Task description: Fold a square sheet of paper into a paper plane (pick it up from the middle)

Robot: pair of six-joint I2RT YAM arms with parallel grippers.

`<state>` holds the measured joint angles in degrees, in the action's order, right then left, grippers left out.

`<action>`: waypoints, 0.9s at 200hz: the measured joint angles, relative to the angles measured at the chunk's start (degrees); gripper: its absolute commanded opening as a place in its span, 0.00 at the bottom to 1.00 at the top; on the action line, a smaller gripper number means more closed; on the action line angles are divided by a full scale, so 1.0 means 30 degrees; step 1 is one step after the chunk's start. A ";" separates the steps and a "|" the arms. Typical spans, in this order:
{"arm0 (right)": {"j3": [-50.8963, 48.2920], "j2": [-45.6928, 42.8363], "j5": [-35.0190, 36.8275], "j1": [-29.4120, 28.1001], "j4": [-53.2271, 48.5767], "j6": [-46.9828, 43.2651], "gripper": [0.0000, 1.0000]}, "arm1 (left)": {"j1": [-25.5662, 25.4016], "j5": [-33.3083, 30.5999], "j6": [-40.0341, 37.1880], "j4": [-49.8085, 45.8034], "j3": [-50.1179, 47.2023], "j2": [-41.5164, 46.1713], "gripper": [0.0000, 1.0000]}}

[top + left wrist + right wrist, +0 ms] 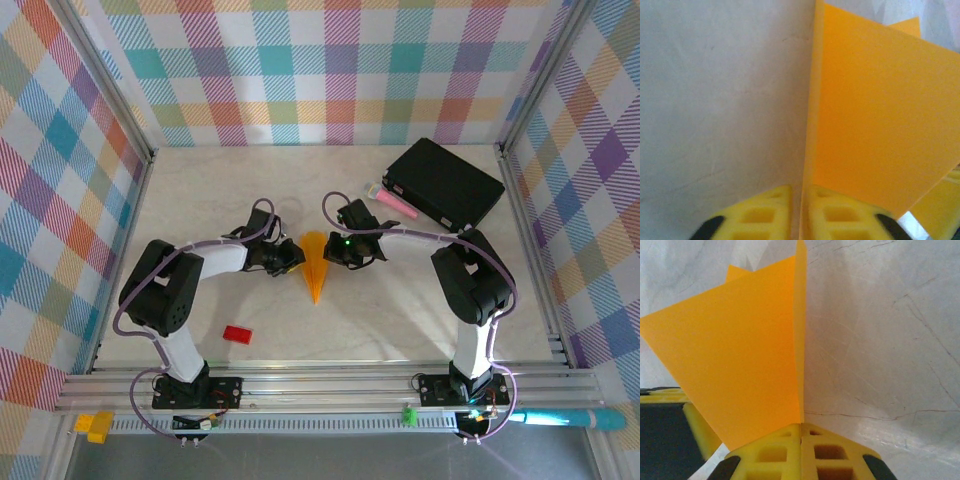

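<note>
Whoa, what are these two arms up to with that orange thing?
Both arms are handling an orange paper plane in the middle of the table. The left pincer is closing on it and the right pincer is shut on it, from opposite sides. Its tip points toward the table's near edge.

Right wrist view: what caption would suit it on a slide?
The right gripper, shut, pinches an edge of the orange paper plane over the pale marbled table.

Paper plane (316, 265) is thin, smooth, matt orange paper with crisp creases. Table (400, 320) under the plane looks like pale marble with faint veins and a slight sheen. Right gripper (801, 435) on the plane is matt yellow moulded plastic.
</note>
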<state>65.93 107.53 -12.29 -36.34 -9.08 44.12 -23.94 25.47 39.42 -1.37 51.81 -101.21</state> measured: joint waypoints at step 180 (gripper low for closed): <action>-0.0015 -0.0066 0.0867 0.1107 0.0729 0.0350 0.02 | 0.1005 -0.2069 0.0306 0.1173 -0.0809 0.1224 0.01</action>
<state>65.89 107.33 -9.69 -33.01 -6.90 45.17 -20.93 19.27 40.34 2.15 49.39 -97.54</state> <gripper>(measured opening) 0.043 0.044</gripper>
